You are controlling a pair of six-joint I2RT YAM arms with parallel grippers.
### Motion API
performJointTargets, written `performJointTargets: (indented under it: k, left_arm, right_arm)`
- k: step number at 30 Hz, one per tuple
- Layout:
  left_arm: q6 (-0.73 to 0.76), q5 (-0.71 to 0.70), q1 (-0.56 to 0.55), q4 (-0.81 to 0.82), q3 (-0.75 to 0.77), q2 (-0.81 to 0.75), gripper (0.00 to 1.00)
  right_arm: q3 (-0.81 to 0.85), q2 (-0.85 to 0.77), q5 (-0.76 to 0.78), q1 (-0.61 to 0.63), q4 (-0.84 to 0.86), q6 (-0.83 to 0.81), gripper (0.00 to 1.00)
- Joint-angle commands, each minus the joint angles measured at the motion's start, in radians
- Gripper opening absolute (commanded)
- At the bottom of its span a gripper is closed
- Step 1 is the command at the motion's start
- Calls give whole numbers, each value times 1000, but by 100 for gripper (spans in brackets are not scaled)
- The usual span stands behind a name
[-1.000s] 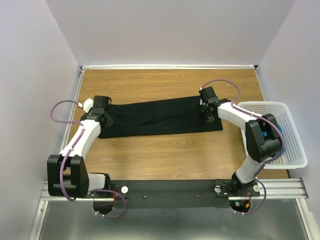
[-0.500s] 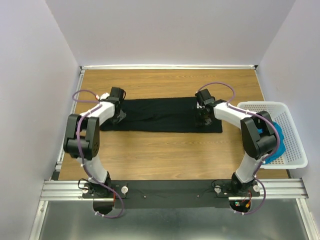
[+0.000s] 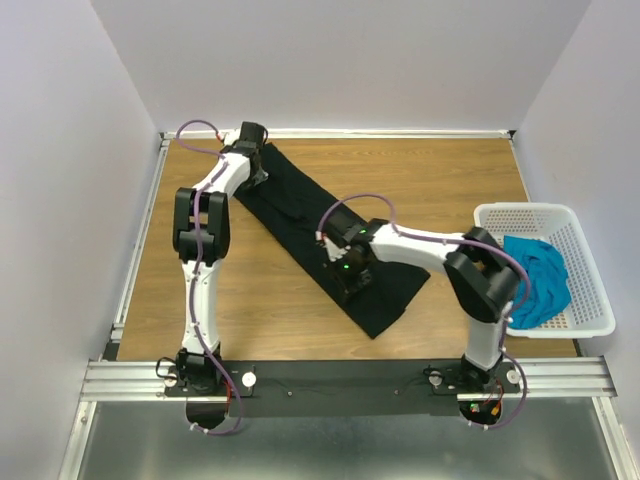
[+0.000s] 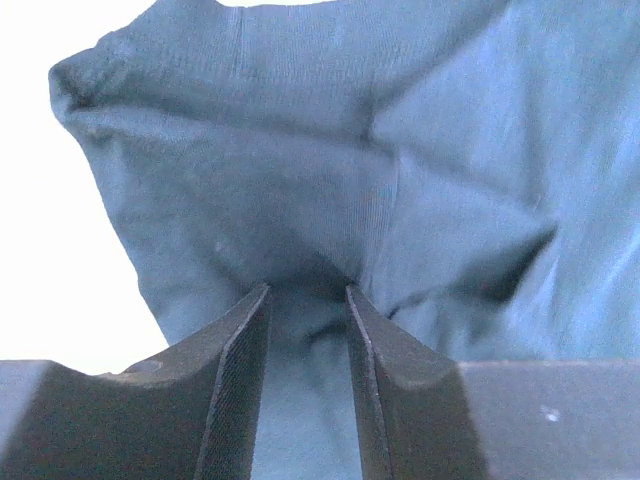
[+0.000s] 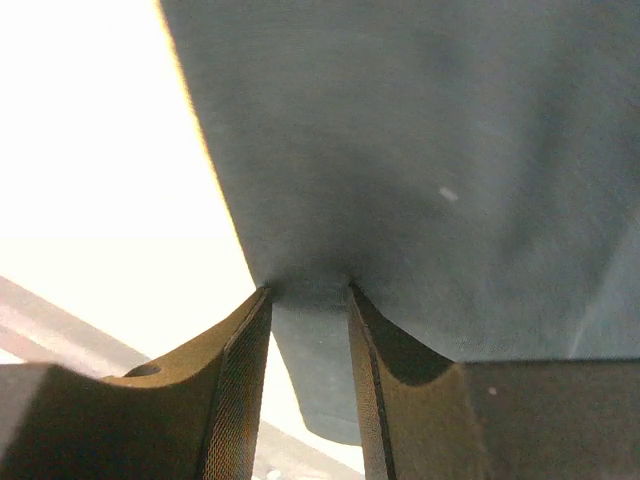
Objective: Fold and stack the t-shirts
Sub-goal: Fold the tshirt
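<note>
Black shirt (image 3: 300,215) is lying diagonally across the wooden table (image 3: 450,180). Left gripper (image 4: 306,292) and right gripper (image 5: 308,290) are each pressing on it with half-closed jaws. Teal shirt (image 3: 535,275) is sitting in the white basket (image 3: 585,255).

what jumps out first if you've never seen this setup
A black t-shirt stretches in a long diagonal band across the wooden table, from the far left corner toward the near middle. The left gripper presses on its far end and the right gripper on its near part. At the right edge, a teal t-shirt lies crumpled in a white basket.
</note>
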Motion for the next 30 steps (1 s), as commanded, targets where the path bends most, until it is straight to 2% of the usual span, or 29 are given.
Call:
performJointTargets:
  k: [1, 2, 4, 7, 10, 12, 14, 16, 17, 19, 23, 30]
  left_arm:
    - [73, -8, -1, -121, 248, 171, 45]
    - [83, -10, -1, -149, 355, 200, 46]
    - [121, -8, 0, -138, 448, 255, 48]
    - [152, 1, 0, -89, 442, 223, 55]
    - [112, 4, -1, -66, 349, 113, 61]
    - [84, 7, -7, -68, 294, 8, 66]
    - [35, -22, -26, -80, 206, -95, 73]
    - [-3, -45, -47, -75, 136, -162, 79]
    - [-23, -52, -63, -48, 54, -191, 82]
    - [-40, -65, -107, -32, -18, -257, 82]
    - [-69, -53, -173, -6, -133, -271, 81]
    - [-60, -54, -238, -3, -64, -147, 72]
  right_arm:
    - [143, 153, -89, 100, -112, -57, 45]
    - [173, 175, -78, 109, -132, -80, 45]
    - [233, 195, -68, 115, -167, -88, 45]
    - [259, 144, -23, 115, -176, -88, 46]
    - [238, 57, 163, 112, -186, -87, 50]
    - [210, 12, 225, 95, -189, -96, 56]
    - [165, -37, 245, 71, -190, -114, 63]
    - [136, -58, 251, 31, -190, -125, 65]
    - [107, -72, 250, 17, -190, -137, 65]
    - [84, -80, 247, -17, -184, -151, 65]
    - [56, -74, 196, -44, -152, -165, 65]
    - [26, -23, 77, -43, -98, -140, 63]
